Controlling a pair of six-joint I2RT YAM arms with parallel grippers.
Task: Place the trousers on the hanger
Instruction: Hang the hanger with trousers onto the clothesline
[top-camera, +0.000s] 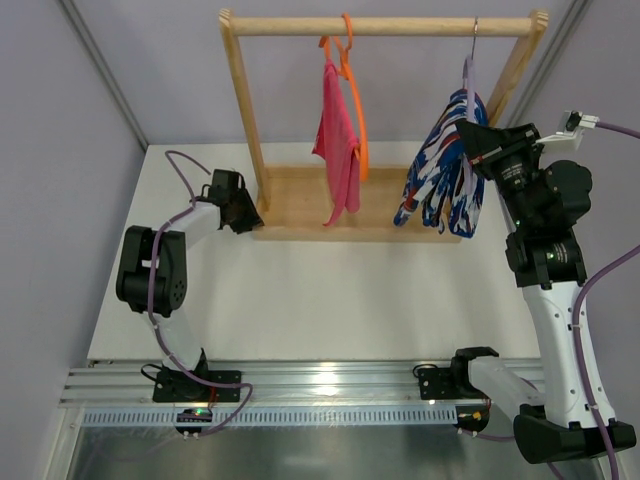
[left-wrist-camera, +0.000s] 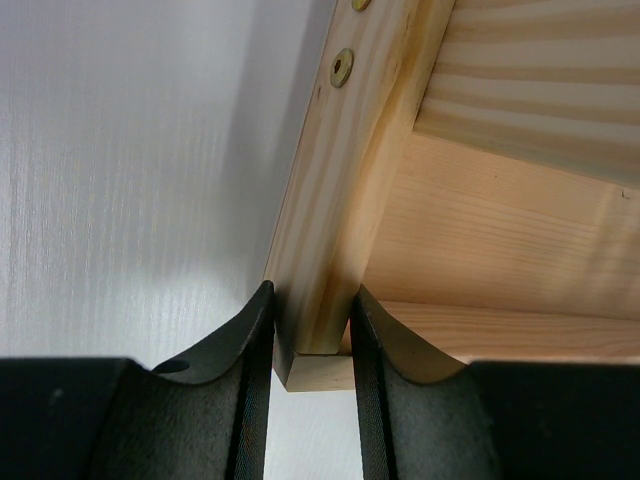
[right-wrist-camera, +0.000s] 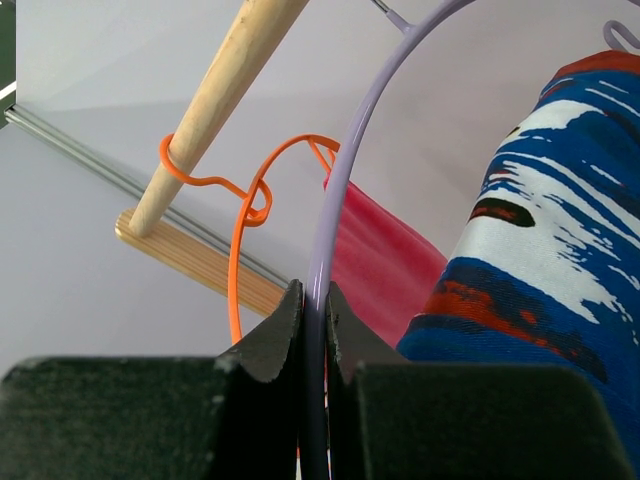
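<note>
The trousers (top-camera: 443, 165), printed blue, white, red and black, hang draped over the pale lilac hanger (top-camera: 467, 75), whose silver hook is on the wooden rail (top-camera: 385, 25) at the right. My right gripper (top-camera: 478, 148) is shut on the hanger's lilac arm (right-wrist-camera: 330, 210), with the trousers (right-wrist-camera: 540, 270) just to its left. My left gripper (top-camera: 247, 213) is shut on the front left corner of the wooden rack's base.
An orange hanger (top-camera: 352, 90) with pink cloth (top-camera: 338, 140) hangs mid-rail; both also show in the right wrist view (right-wrist-camera: 238, 260). The rack's wooden base (top-camera: 300, 205) sits on the white table (top-camera: 300, 290). Grey walls stand behind.
</note>
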